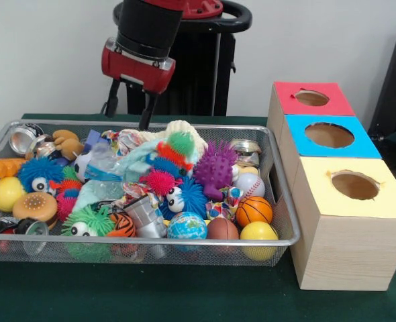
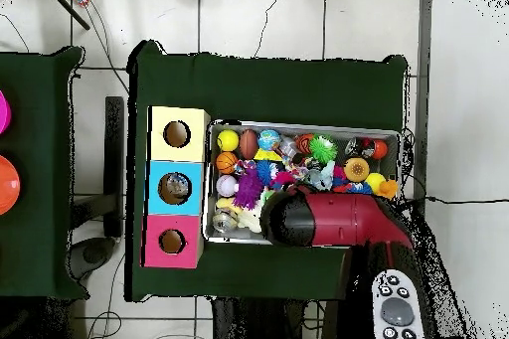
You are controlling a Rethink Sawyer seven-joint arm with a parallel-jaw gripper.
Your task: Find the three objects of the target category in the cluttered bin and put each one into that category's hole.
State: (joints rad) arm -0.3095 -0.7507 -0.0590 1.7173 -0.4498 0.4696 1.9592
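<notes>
The bin (image 1: 151,243), a silver wire-mesh basket, is packed with toys. Among them are a basketball (image 1: 254,210), a baseball (image 1: 250,184), a yellow ball (image 1: 259,232), a globe ball (image 1: 186,226), a purple spiky ball (image 1: 215,166), fuzzy eyed creatures, a burger (image 1: 35,206) and cans. Three wooden boxes stand beside it, each with a round hole: red-topped (image 1: 288,90), blue-topped (image 1: 295,127) and yellow-topped (image 1: 319,194). My gripper (image 1: 127,119) hangs open and empty above the bin's far rim, over the back of the pile. In the overhead view my arm (image 2: 338,218) covers it.
The bin (image 2: 303,124) and the boxes (yellow (image 2: 159,133), blue (image 2: 157,188), red (image 2: 155,242)) stand on a dark green cloth (image 1: 184,295). The pedestal stands behind the bin. Another green table with pink and orange objects sits at the overhead view's left edge.
</notes>
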